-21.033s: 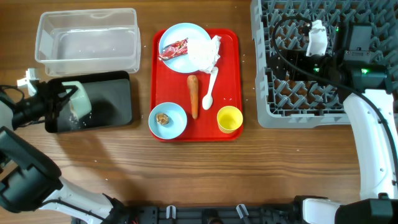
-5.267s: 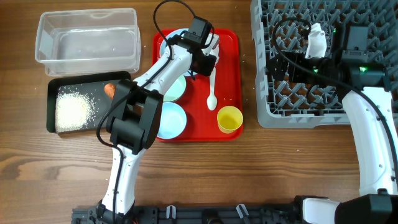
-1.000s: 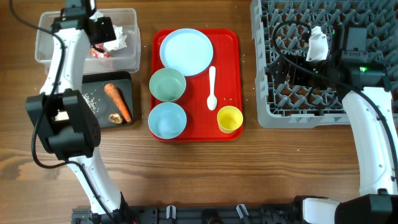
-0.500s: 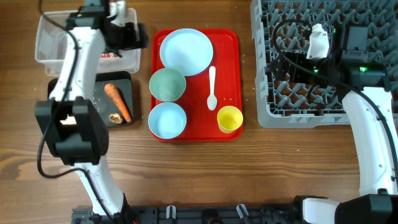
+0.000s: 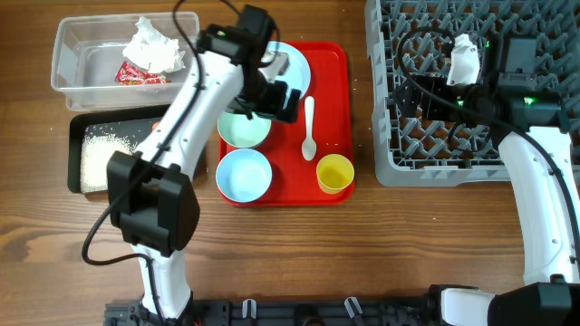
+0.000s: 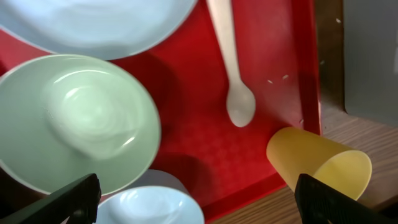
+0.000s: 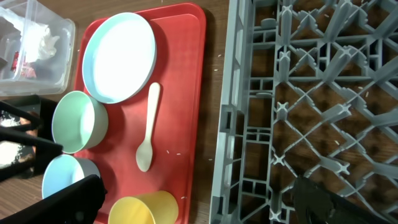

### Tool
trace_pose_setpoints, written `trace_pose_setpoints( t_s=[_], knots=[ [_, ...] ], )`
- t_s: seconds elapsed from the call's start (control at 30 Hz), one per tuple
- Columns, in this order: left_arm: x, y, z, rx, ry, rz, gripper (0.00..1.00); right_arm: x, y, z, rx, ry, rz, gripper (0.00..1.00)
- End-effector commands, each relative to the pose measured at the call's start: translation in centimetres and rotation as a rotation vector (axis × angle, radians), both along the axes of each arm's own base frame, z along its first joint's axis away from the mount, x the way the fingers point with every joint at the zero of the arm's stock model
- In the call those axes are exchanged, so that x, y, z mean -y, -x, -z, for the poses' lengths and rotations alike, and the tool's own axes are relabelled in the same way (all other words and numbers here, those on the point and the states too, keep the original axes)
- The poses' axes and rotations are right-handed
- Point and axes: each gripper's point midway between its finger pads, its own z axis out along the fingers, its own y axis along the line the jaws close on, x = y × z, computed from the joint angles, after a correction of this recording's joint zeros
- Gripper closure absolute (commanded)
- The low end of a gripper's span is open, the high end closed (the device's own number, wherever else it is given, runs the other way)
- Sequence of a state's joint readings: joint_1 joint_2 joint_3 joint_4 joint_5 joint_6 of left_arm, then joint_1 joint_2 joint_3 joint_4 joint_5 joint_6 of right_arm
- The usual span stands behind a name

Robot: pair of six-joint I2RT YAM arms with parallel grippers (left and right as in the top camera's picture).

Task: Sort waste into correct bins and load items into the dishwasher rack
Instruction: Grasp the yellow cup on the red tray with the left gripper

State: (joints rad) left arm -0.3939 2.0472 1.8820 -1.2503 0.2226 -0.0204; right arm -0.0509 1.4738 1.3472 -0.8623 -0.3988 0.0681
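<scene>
Left gripper (image 5: pixel 275 98) is hovering over the red tray (image 6: pixel 205 149), fingers spread wide and gripping nothing. Pale green bowl (image 6: pixel 74 124) is lying under it, slightly left. White plastic spoon (image 6: pixel 231 74) is lying just right of it, long axis running far to near, scoop end nearer. Left arm is the closer one to every dish. Right gripper (image 7: pixel 199 205) is hanging over the grey pronged dishwasher rack (image 5: pixel 435 136) at far right, likewise spread and empty.

Bowl: round, glossy, smooth-rimmed, probably slippery. Spoon: thin, flat, hard plastic. Yellow cup (image 6: pixel 323 171) is standing at the tray's near right corner.

Crumpled napkin (image 5: pixel 156 43) and red wrapper (image 5: pixel 136 74) are sitting in the clear tub (image 5: pixel 68 68); grainy rice (image 5: pixel 104 161) is lying in the black tray (image 5: pixel 75 154)
</scene>
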Motion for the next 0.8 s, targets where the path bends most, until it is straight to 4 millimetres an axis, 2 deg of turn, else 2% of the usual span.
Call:
trace_pose_setpoints(
  t_s=[0.0, 0.1, 0.23, 0.33, 0.43, 0.67, 0.77],
  knots=[
    [0.7, 0.7, -0.4, 0.035, -0.048, 0.050, 0.00, 0.0, -0.4, -0.1, -0.002, 0.003, 0.009, 0.00],
    [1.7, 2.1, -0.4, -0.001, -0.043, 0.085, 0.00, 0.0, -0.2, 0.0, -0.010, 0.004, 0.008, 0.00],
    [5.0, 6.0, -0.7, -0.083, 0.038, 0.244, 0.00, 0.0, -0.3, 0.0, -0.008, 0.004, 0.008, 0.00],
    [7.0, 7.1, -0.4, -0.071, 0.044, 0.299, 0.01, 0.0, -0.2, 0.0, -0.009, 0.004, 0.008, 0.00],
    [8.7, 8.2, 1.1, -0.080, 0.044, 0.293, 0.04, 0.0, -0.2, 0.0, -0.011, 0.004, 0.008, 0.01],
    [8.4, 9.3, 5.3, -0.149, 0.015, 0.190, 0.19, 0.0, -0.2, 0.0, -0.010, 0.004, 0.008, 0.00],
    [8.9, 8.6, 6.2, -0.128, 0.035, 0.138, 0.36, 0.0, -0.2, 0.0, -0.013, 0.004, 0.008, 0.00]
  ],
)
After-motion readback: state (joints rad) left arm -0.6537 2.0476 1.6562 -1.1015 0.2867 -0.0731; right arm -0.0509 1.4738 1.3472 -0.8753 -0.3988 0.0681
